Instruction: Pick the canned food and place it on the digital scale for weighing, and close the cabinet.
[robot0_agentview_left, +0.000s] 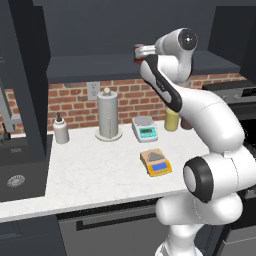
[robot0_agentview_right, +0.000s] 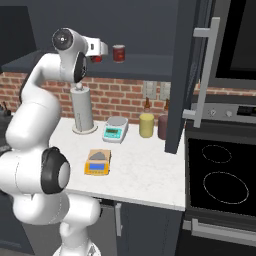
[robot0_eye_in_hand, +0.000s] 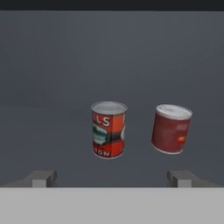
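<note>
Tool (robot0_eye_in_hand: 112, 178) wide open, empty, lined up on brighter red pale-banded can (robot0_eye_in_hand: 109, 130). Small dark red cylindrical tin (robot0_eye_in_hand: 171, 129) stands just right of that can, apart, inside dark charcoal-blue wall cabinet (robot0_eye_in_hand: 52, 65). Best move: shift tool right of that can, centre on tin, avoid nudging either.

1. On my white marble counter (robot0_agentview_left: 100, 175) a grey paper-towel holder (robot0_agentview_left: 109, 116) stands upright against the brick backsplash (robot0_agentview_left: 130, 97).
2. A small white bottle with a dark cap (robot0_agentview_left: 61, 131) stands to the left of that holder, well apart from it.
3. A white-grey scale with a teal display (robot0_agentview_left: 145, 128) sits just right of the holder, near the wall.
4. A yellow jar (robot0_agentview_right: 146, 125) and a dark maroon jar (robot0_agentview_right: 163, 127) stand side by side, right of that scale.
5. A white wall outlet (robot0_agentview_left: 93, 90) sits in the brick just left of the holder's top.
6. A black cooktop with ring burners (robot0_agentview_right: 220, 175) lies right of the counter.
7. In my hand view, a brighter red can with a pale band (robot0_eye_in_hand: 109, 129) stands upright.
</note>
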